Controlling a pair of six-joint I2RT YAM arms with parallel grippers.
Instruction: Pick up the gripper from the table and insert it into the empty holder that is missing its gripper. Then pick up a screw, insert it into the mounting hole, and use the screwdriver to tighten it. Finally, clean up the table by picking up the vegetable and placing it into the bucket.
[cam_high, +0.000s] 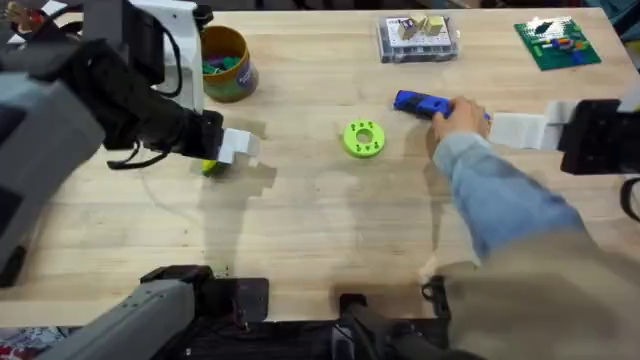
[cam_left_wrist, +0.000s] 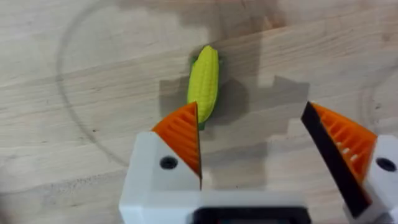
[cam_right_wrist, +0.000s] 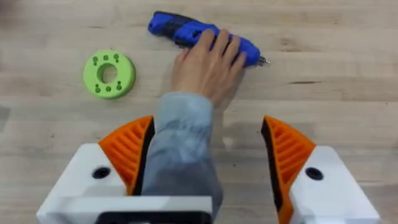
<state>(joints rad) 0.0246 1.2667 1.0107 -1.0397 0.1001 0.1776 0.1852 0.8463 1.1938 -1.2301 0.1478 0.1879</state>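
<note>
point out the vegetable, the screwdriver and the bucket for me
vegetable (cam_left_wrist: 204, 81), left wrist view, middle of its yellow body
screwdriver (cam_right_wrist: 171, 26), right wrist view, blue body beside the person's hand
bucket (cam_high: 232, 78), overhead view, its mustard-yellow side wall

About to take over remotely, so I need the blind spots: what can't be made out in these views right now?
- Screwdriver: its middle is covered by a person's hand in the overhead and right wrist views.
- Vegetable: mostly hidden behind the left gripper overhead; in the left wrist view one finger covers its near end.
- Bucket: contents too small to identify overhead.
- Clear box: contents too small to identify.
</note>
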